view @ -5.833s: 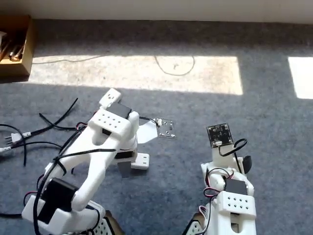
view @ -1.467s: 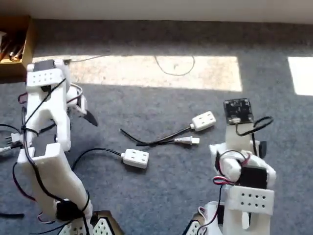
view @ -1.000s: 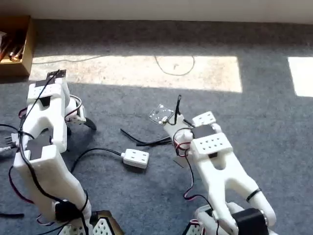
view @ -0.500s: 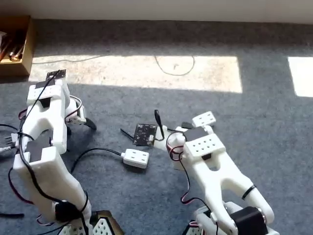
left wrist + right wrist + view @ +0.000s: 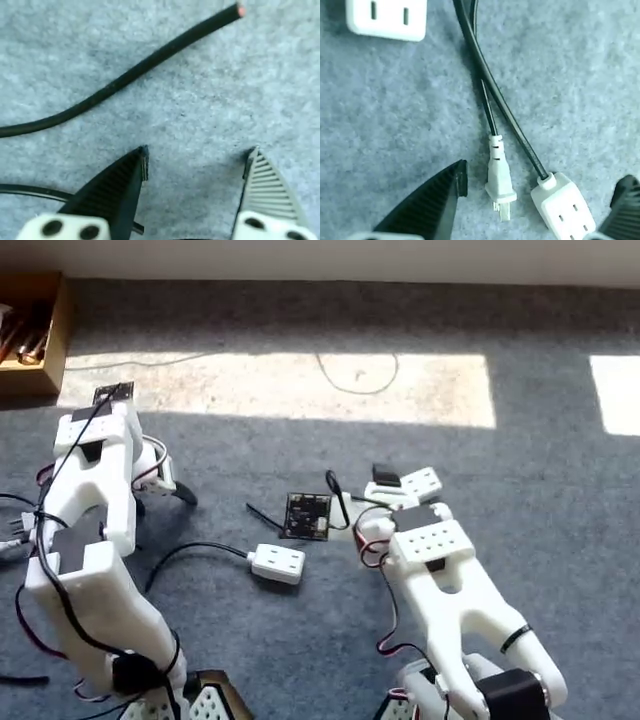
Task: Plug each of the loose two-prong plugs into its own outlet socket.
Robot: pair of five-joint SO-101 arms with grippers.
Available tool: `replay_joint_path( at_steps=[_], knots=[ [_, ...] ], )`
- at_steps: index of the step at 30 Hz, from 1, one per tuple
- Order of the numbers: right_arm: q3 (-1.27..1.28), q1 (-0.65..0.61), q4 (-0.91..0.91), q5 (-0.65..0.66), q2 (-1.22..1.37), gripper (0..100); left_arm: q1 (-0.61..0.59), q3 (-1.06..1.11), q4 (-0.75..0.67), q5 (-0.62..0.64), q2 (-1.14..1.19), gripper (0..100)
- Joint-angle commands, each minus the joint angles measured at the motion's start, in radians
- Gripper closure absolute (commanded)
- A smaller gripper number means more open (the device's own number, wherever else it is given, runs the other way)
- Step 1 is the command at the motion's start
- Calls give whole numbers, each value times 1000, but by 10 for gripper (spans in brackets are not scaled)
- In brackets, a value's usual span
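Observation:
A white two-prong plug (image 5: 500,187) lies on the grey carpet at the end of a thin black cord. Just beside it sits a white outlet block (image 5: 563,212) on a thicker black cable. My right gripper (image 5: 545,180) hangs open over both, one finger on each side, touching neither. A second outlet block (image 5: 386,17) lies farther off. In the high view these blocks are at mid-right (image 5: 420,482) and centre (image 5: 278,563). My left gripper (image 5: 198,152) is open above bare carpet near a black cable (image 5: 125,80) with a cut end. Another plug (image 5: 25,525) lies at the far left.
Black cables (image 5: 190,550) loop across the carpet around the left arm's base. A wooden box (image 5: 35,335) stands at the back left. A thin wire (image 5: 355,375) lies in the sunlit strip at the back. Open carpet stretches to the right.
The right arm swung from the right side to over the plug and outlet, then shifted slightly right in the last half second. The left arm has moved left and down.

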Motion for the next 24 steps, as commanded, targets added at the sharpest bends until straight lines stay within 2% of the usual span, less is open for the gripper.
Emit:
replay_joint_path(
  at_steps=[1,5,10,18,21,24],
  knots=[
    [-7,13,-33,17,-5,570,13,-5,-51,0,-21,698],
    [-21,1,-96,8,168,570,13,-5,-51,0,-21,698],
    [-165,18,-134,-55,374,570,13,-4,-49,0,-21,698],
    [-292,21,-137,-57,417,574,13,-4,-51,0,-21,698],
    [-325,18,-136,-55,420,683,13,-4,-51,0,-21,698],
    [-305,7,-134,-55,420,905,13,-4,-51,0,-21,698]
  ],
)
